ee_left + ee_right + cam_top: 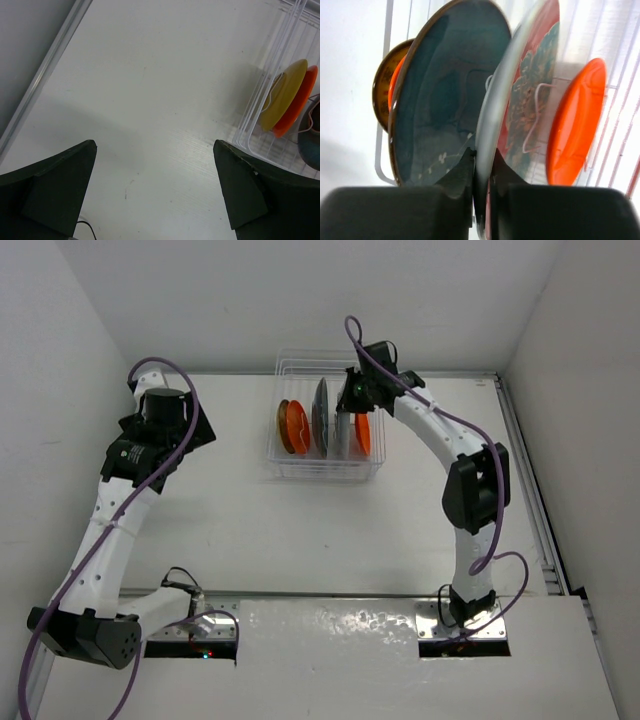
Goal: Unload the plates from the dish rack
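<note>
While the dish rack [322,472] stands at the far middle of the bench [300,540], the plates are carried on edge in its slots. The right claw [481,167] is pinched onto the rim of the red floral plate [532,95], which is seated between the dark teal plate [445,100] and an orange plate [576,125]. The left claw [155,175] is spread wide above the bench, left of the rack.

White table [300,535] (dish rack [322,472] atop)
</note>
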Motion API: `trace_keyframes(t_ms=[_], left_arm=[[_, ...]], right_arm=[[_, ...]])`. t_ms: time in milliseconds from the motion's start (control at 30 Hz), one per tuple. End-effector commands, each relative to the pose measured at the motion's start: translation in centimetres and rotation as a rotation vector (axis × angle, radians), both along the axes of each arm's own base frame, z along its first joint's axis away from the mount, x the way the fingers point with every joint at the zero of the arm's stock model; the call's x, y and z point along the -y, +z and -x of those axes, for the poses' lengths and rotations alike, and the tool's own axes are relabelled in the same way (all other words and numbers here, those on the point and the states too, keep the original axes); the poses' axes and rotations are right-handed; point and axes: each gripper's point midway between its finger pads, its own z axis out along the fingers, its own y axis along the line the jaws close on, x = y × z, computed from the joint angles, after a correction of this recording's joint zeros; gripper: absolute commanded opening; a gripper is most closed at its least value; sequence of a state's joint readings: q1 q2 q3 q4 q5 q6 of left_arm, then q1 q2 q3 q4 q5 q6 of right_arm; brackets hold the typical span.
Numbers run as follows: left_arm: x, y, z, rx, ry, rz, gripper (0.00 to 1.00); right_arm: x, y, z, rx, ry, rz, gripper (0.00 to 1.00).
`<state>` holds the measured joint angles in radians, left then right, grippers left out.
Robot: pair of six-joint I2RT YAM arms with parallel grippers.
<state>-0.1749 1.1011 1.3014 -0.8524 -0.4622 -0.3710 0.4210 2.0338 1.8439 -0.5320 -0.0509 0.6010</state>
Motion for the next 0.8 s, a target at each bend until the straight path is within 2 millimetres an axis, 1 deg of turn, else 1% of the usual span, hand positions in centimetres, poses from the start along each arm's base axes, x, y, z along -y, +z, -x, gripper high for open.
trace_keyframes(t_ms=[0, 33, 100, 133, 200, 233, 267, 333, 367, 433, 467, 500, 533, 567, 600, 633, 700, 733, 767], left_arm=[[-0.2, 1.2, 0.1, 0.042, -0.001, -0.008, 1.00], [-0.1, 1.4, 0.0, 0.049, -0.004, -0.002, 1.00], [0.3, 1.6, -0.3, 0.055, -0.015, 0.013, 1.00], [0.4, 1.7, -0.4, 0.058, -0.020, 0.017, 1.00], [0.6, 1.9, -0.7, 0.065, -0.025, 0.027, 1.00], [0.7, 1.9, -0.8, 0.068, -0.025, 0.030, 1.00], [0.8, 1.9, -0.8, 0.068, -0.031, 0.035, 1.00], [1.0, 1.9, -1.0, 0.072, -0.037, 0.044, 1.00], [1.2, 1.9, -1.1, 0.073, -0.044, 0.049, 1.00], [1.3, 1.8, -1.3, 0.073, -0.049, 0.054, 1.00], [1.4, 1.7, -1.3, 0.071, -0.050, 0.057, 1.00], [1.4, 1.7, -1.3, 0.072, -0.050, 0.058, 1.00], [1.4, 1.6, -1.3, 0.071, -0.050, 0.057, 1.00], [1.4, 1.6, -1.3, 0.071, -0.052, 0.057, 1.00], [1.5, 1.6, -1.3, 0.071, -0.053, 0.058, 1.00], [1.5, 1.6, -1.3, 0.069, -0.059, 0.057, 1.00], [1.5, 1.7, -1.3, 0.067, -0.064, 0.053, 1.00], [1.5, 1.6, -1.3, 0.062, -0.067, 0.045, 1.00], [1.5, 1.5, -1.4, 0.056, -0.069, 0.040, 1.00]], right_arm=[[-1.7, 4.8, -1.1, 0.103, 0.020, -0.118, 0.01], [-1.6, 6.6, -0.8, 0.130, 0.021, -0.138, 0.00], [-1.7, 9.1, -0.3, 0.175, 0.032, -0.168, 0.00], [-1.7, 11.6, 0.5, 0.209, 0.049, -0.205, 0.00], [-1.5, 14.6, 1.1, 0.263, 0.058, -0.233, 0.00], [-1.1, 17.1, 1.7, 0.312, 0.062, -0.248, 0.00], [-0.9, 19.0, 2.1, 0.343, 0.065, -0.259, 0.00], [0.1, 21.7, 2.5, 0.394, 0.061, -0.270, 0.00], [1.0, 23.7, 3.2, 0.427, 0.048, -0.273, 0.00], [2.6, 25.5, 3.5, 0.466, 0.021, -0.265, 0.00], [3.6, 26.3, 4.1, 0.477, 0.005, -0.261, 0.00], [4.5, 26.4, 4.0, 0.476, -0.019, -0.249, 0.00], [6.2, 25.7, 3.9, 0.455, -0.045, -0.208, 0.00], [7.3, 25.2, 3.8, 0.444, -0.068, -0.171, 0.00], [9.2, 24.4, 3.2, 0.435, -0.126, -0.108, 0.00], [10.5, 23.0, 3.5, 0.403, -0.129, -0.025, 0.00], [12.5, 21.2, 3.1, 0.369, -0.167, 0.090, 0.00], [14.5, 20.0, 3.1, 0.346, -0.206, 0.199, 0.00], [15.3, 19.5, 3.0, 0.336, -0.221, 0.252, 0.00]])
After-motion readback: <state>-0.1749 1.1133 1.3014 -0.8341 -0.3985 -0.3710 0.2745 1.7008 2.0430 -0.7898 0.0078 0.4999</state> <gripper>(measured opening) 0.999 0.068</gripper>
